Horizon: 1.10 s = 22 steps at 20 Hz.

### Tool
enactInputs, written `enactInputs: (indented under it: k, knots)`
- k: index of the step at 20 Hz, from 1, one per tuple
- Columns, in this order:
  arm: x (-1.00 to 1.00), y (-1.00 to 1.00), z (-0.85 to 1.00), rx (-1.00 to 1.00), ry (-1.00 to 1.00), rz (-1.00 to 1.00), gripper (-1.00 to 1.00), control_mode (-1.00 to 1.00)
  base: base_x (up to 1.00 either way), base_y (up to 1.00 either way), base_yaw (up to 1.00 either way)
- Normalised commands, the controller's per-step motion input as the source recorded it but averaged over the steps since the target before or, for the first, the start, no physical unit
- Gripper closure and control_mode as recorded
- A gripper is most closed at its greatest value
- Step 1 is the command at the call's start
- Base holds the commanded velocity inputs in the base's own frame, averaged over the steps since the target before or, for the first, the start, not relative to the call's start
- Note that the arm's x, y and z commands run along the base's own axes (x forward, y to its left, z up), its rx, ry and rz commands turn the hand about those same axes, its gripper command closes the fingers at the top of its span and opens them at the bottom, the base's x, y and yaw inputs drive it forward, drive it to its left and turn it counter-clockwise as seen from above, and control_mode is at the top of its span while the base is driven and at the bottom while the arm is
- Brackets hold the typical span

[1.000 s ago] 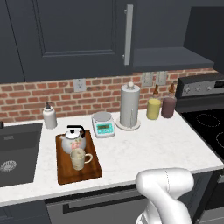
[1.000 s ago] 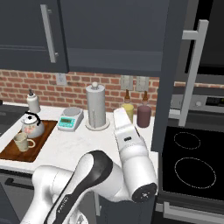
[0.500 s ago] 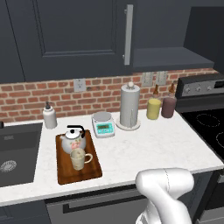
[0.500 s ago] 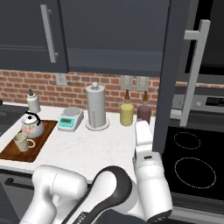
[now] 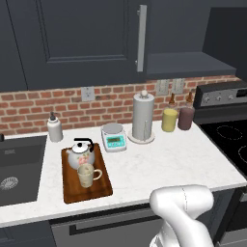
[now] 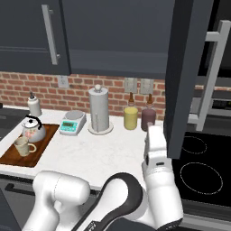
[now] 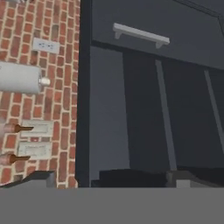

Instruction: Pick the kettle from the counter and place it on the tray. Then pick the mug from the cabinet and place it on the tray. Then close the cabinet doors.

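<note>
Tray: we see kettle and mug on it.
Right cabinet door: open.
Claw: fingers apart, empty.

The open cabinet door runs off the top edge and leaves the shelf beside it in view; the mug marking is perhaps too faint to read.

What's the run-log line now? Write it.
kettle, mug: on tray | right cabinet door: open | gripper: open, beside it
</note>
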Motion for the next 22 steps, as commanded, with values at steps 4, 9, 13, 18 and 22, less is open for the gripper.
enactInputs:
  k: [4, 9, 13, 18, 22]
  knots:
    - [-0.02, 0.01, -0.69, 0.0, 0.0, 0.1, -1.0, -1.0, 0.0, 0.0, 0.0]
    - [-0.07, -0.01, -0.74, 0.01, -0.04, 0.09, -1.0, -1.0, 0.0, 0.0, 0.0]
    - [-0.12, -0.2, 0.02, 0.11, -0.01, 0.07, -1.0, -1.0, 0.0, 0.0, 0.0]
    - [-0.03, -0.18, 0.18, 0.16, 0.0, 0.05, -1.0, -1.0, 0.0, 0.0, 0.0]
    - [0.0, -0.28, 0.2, 0.16, 0.0, 0.07, -1.0, -1.0, 0.0, 0.0, 0.0]
